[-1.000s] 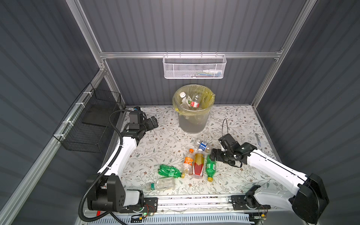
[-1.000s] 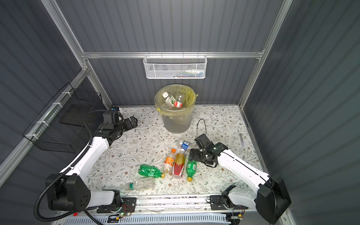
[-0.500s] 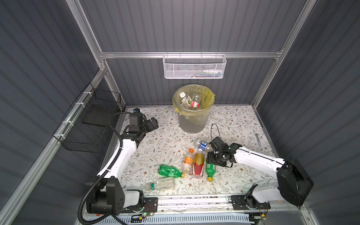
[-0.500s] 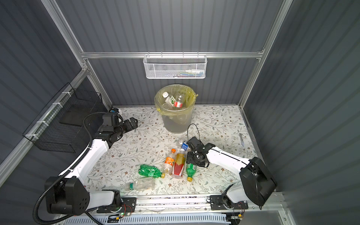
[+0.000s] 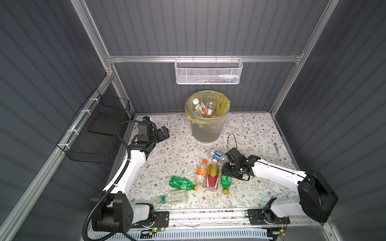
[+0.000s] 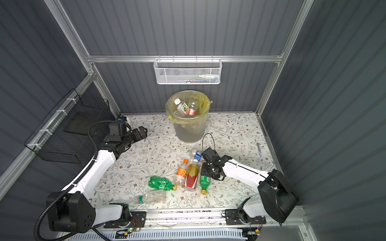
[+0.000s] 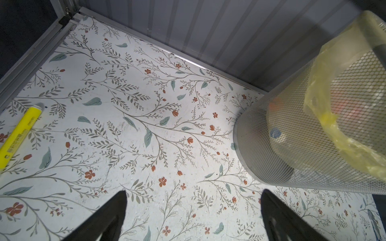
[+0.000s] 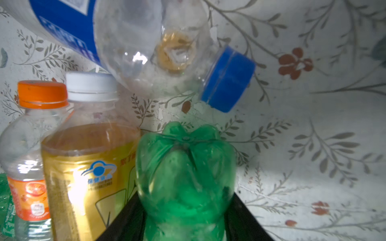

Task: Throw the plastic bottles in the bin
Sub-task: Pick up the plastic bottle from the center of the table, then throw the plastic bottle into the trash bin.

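Six bottles (image 5: 213, 175) seen lying in front of bin (image 5: 206, 127), more inside it. Right gripper (image 5: 227, 172) found closing on green bottle (image 5: 225, 182) before bin; left gripper (image 5: 164, 132) spread wide apart, off to bin's side.

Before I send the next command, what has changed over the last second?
The right gripper came down over the bottle cluster and is closing on the small green bottle, which is not yet lifted. The left gripper stayed open at the back left, facing the bin. The other bottles have not moved.
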You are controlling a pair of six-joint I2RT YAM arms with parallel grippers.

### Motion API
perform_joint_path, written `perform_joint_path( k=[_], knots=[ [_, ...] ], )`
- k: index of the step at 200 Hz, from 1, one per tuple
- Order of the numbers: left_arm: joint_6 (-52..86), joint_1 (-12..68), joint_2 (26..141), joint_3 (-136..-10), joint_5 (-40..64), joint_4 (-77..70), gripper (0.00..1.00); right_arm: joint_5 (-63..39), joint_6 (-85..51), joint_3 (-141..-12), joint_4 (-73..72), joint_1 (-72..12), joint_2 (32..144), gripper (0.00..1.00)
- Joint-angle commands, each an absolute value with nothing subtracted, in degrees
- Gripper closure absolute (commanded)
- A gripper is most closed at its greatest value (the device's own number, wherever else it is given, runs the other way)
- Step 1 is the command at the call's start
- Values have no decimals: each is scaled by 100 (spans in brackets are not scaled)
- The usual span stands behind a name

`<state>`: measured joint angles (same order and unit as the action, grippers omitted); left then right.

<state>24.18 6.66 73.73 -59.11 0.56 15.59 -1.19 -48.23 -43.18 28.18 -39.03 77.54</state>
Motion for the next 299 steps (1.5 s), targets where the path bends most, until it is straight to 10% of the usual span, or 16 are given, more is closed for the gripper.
perform_joint_path(
  k=[1, 72, 127, 162, 194, 223, 299],
  knots=[
    [2272, 624, 7255, -5941, 81, 1712, 0, 224, -4843, -4389, 3192, -3737, 7189, 46],
    [1932, 633, 7044, -5902, 657, 1679, 1, 1553, -3333, -5503, 3503, -2520, 4666, 48],
    [1318, 852, 6649, -5993, 928, 2074, 2, 1834, -890, -6127, 160, -2502, 3876, 42],
    [795, 1119, 6571, -6307, 966, 2957, 2, 927, -385, -7682, -165, -2491, 5323, 43],
    [315, 1399, 6507, -6508, 877, 3662, 2, -177, -524, -10978, 2466, -2486, 8041, 41],
    [7, 1531, 6383, -6644, 865, 4113, 0, -569, -559, -13415, 4475, -2471, 9736, 8],
    [-916, 2552, 6207, -6756, 238, 4945, 3, -378, -1506, -10417, 3157, -1500, 7832, 1]
  ],
)
